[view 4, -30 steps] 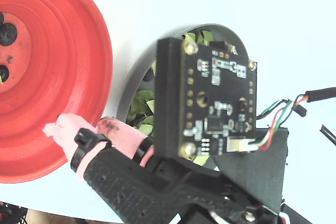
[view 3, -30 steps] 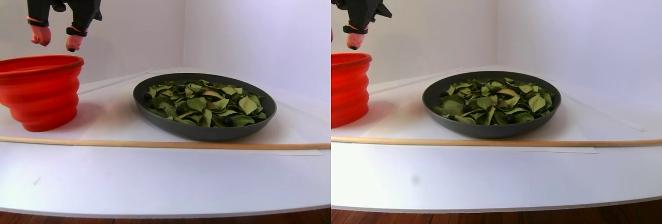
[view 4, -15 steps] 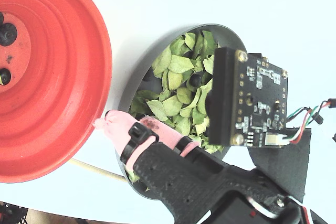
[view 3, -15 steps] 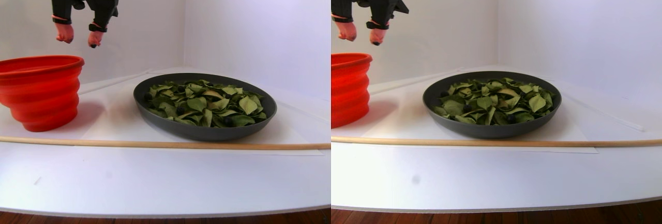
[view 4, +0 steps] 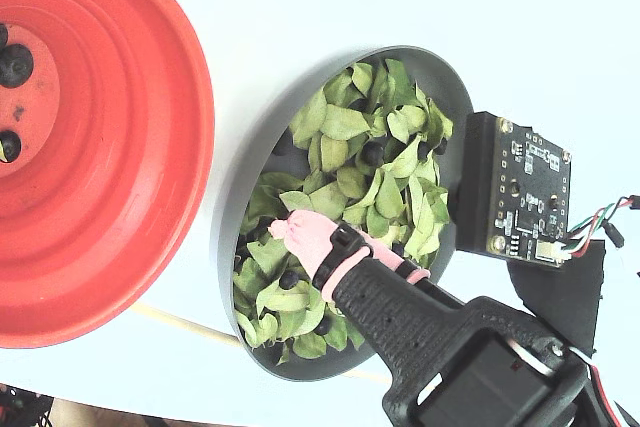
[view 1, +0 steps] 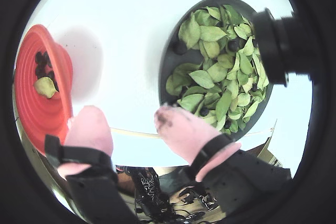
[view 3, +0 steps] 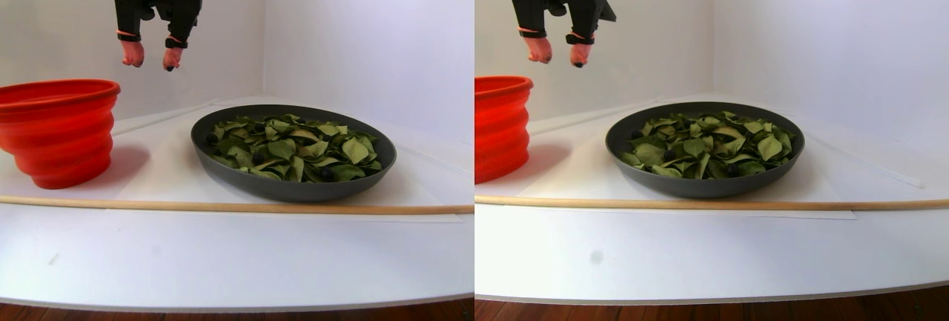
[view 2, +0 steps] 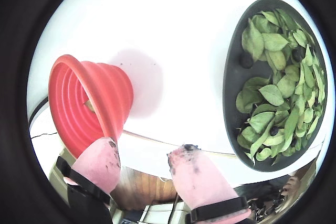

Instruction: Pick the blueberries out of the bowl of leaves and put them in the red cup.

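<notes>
The blueberries [view 1: 232, 46] sit scattered among the green leaves [view 3: 296, 145] in the dark grey bowl [view 3: 222, 169], a few already dropped into the red cup [view 3: 59, 132] just beside it. High above the gap between the two vessels hangs the gripper [view 3: 152, 58], its pink-taped fingertips [view 2: 189, 163] spread apart and empty, presumably lined up for another berry.

Bright, even light is washing out the white tabletop [view 4: 520, 27]; both wrist views are bending inside black fisheye vignettes, and the ribbed red-orange plastic cup [view 2: 86, 103] is casting a soft shadow toward 2 o'clock
</notes>
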`<control>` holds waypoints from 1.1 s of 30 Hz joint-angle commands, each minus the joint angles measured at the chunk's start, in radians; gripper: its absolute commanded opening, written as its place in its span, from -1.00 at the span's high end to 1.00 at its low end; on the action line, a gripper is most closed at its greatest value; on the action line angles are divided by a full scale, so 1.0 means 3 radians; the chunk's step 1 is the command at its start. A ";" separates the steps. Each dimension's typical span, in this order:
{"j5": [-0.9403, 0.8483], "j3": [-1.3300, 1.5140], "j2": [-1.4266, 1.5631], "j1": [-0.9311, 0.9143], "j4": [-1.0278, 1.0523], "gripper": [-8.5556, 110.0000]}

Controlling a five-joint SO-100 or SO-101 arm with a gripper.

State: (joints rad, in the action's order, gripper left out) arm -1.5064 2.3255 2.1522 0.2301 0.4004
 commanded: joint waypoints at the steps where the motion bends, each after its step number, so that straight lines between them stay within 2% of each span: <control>1: -0.0056 -0.0276 0.0327 -0.0082 0.0031 0.56; 33: -0.0435 -0.0066 0.0624 -0.0808 0.0455 0.58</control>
State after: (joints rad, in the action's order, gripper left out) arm -1.6276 2.3117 2.2411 0.0015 0.5354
